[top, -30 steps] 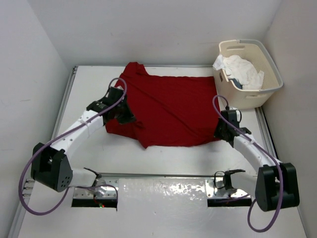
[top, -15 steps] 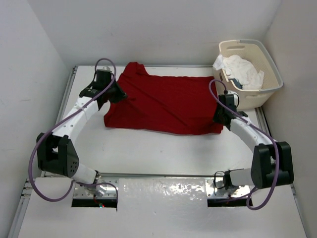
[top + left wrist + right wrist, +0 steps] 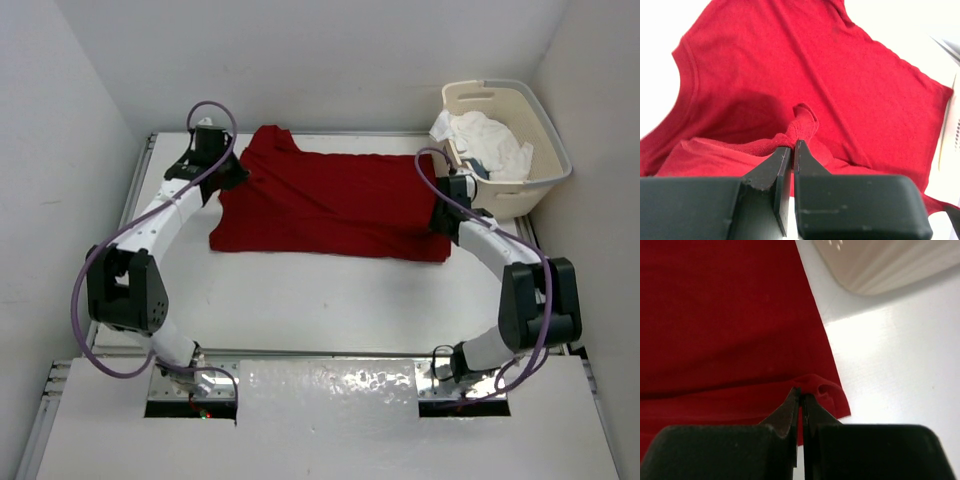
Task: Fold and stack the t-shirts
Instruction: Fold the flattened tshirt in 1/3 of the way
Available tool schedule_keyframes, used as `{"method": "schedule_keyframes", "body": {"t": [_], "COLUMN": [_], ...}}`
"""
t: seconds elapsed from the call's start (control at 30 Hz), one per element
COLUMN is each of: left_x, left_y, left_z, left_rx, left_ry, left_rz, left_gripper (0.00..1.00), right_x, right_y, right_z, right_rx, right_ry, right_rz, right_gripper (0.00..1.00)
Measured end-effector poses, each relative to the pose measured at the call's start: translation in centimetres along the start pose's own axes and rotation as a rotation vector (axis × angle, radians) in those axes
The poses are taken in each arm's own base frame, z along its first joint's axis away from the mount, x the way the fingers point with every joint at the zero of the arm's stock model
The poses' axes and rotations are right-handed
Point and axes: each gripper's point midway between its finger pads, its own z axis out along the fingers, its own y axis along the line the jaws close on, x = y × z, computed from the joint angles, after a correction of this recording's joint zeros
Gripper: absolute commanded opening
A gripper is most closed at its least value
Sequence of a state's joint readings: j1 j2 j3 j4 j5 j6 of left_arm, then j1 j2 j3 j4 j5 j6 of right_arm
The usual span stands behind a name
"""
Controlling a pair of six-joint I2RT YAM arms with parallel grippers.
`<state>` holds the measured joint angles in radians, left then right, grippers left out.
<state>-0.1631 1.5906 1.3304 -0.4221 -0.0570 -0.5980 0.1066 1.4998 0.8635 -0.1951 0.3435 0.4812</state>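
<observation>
Top external view: the deep red t-shirt [image 3: 330, 205] lies doubled over on the far half of the table [image 3: 330, 300], its near edge straight, with bare tabletop in front. The left gripper [image 3: 791, 150] pinches bunched red cloth at the shirt's left edge. The right gripper [image 3: 801, 396] is clamped on the right corner, near the cream laundry basket [image 3: 548, 150], which holds a white shirt [image 3: 490, 140].

Laboratory robot test cell: a white table [image 3: 320, 295] enclosed by plain white panels [image 3: 60, 150], with the cabled left arm [image 3: 160, 215] and right arm [image 3: 490, 240] bolted to a metal base plate [image 3: 330, 385].
</observation>
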Motion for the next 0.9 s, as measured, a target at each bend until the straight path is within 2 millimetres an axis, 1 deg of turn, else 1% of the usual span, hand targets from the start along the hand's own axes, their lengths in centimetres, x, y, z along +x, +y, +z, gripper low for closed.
{"method": "schedule_keyframes", "body": {"t": [0.13, 0.23, 0.3, 0.33, 0.4, 0.43, 0.47, 0.5, 0.53, 0.57, 0.63, 0.73, 0.77, 0.8, 0.83, 0.9], "left_x": [-0.7, -0.9, -0.9, -0.7, -0.6, -0.6, -0.7, -0.8, -1.0, -1.1, -1.6, -2.4, -2.5, -2.6, -2.5, -1.7], "left_y": [-0.1, 0.4, 1.1, 1.5, 1.9, 2.1, 2.3, 2.4, 2.6, 2.8, 2.9, 2.4, 2.2, 2.0, 2.0, 2.2], "left_z": [2.1, 4.3, 6.0, 6.8, 8.7, 9.6, 10.5, 11.3, 11.9, 12.3, 12.5, 11.8, 11.4, 10.8, 10.0, 8.2], "left_rx": [-0.013, -0.041, -0.066, -0.074, -0.085, -0.092, -0.099, -0.107, -0.12, -0.134, -0.15, -0.137, -0.129, -0.122, -0.112, -0.091], "left_ry": [-0.013, -0.015, -0.02, -0.016, -0.004, 0.001, 0.007, 0.007, 0.006, 0.008, 0.002, -0.011, -0.015, -0.017, -0.02, -0.02], "left_rz": [0.021, 0.037, 0.049, 0.058, 0.078, 0.089, 0.097, 0.092, 0.098, 0.104, 0.111, 0.112, 0.11, 0.108, 0.104, 0.096], "left_gripper": [0.0, 0.0, 0.0, 0.3, 0.63, 0.99, 1.0, 1.0, 1.0, 1.0, 1.0, 1.0, 1.0, 1.0, 1.0, 1.0], "right_x": [-0.6, -1.4, -1.4, -1.4, -1.4, -1.5, -1.5, -1.6, -1.6, -1.7, -1.9, -2.5, -2.6, -2.7, -2.8, -2.7], "right_y": [0.5, 1.0, 1.2, 1.3, 1.6, 1.7, 1.9, 2.0, 2.1, 2.3, 2.7, 3.3, 3.7, 3.9, 4.2, 4.8], "right_z": [1.7, 2.9, 3.7, 4.1, 4.7, 5.0, 5.2, 5.2, 5.2, 5.1, 5.0, 4.3, 3.9, 3.6, 3.1, 2.1], "right_rx": [0.021, 0.026, 0.026, 0.026, 0.02, 0.016, 0.012, 0.007, -0.001, -0.013, -0.035, -0.076, -0.096, -0.111, -0.131, -0.164], "right_ry": [0.013, 0.005, 0.003, 0.002, 0.0, 0.001, 0.002, 0.0, 0.001, 0.0, -0.005, -0.016, -0.021, -0.025, -0.032, -0.045], "right_rz": [-0.018, -0.025, -0.031, -0.035, -0.047, -0.052, -0.057, -0.063, -0.066, -0.069, -0.07, -0.078, -0.078, -0.077, -0.077, -0.087], "right_gripper": [0.0, 0.0, 0.02, 0.2, 0.42, 0.48, 0.57, 0.59, 0.6, 0.63, 0.68, 0.76, 0.81, 0.93, 0.99, 0.99]}}
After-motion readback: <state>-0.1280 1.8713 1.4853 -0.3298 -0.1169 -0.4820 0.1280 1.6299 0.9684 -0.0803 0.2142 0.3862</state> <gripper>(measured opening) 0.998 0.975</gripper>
